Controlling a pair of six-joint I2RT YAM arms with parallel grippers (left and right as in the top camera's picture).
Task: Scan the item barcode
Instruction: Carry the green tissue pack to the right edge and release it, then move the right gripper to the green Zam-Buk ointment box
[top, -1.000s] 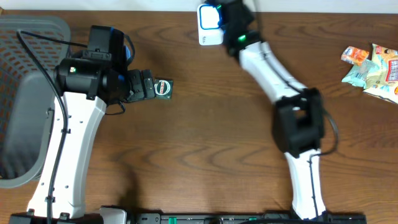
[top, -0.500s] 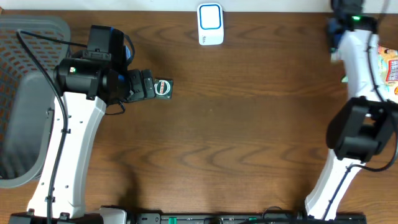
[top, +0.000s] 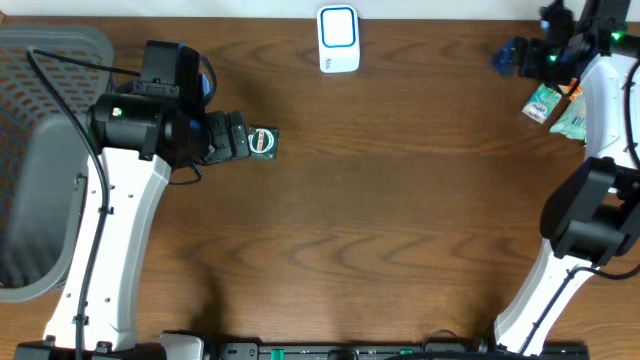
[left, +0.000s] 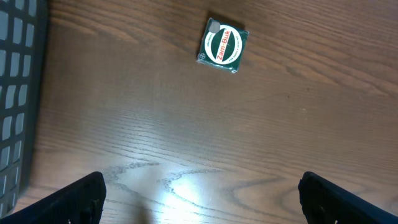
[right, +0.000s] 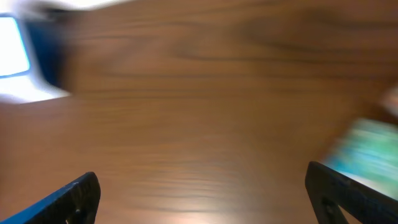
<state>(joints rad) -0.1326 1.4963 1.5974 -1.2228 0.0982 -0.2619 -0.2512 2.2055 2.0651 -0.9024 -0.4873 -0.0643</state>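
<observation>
Left gripper (left: 202, 200) stood wide open above the table (left: 186, 137), holding nothing. The green Zam-Buk box (left: 224, 45) lay flat on the wood ahead of its fingertips, apart from them, with the grey basket (left: 12, 93) off to one side. Right gripper (right: 205, 193) was spread open too, empty, its wrist view blurred. It hung near the table's far right corner, close to the snack packets (top: 550, 108). The white scanner (top: 338, 38) sat at the far edge between the arms, well apart from the box.
</observation>
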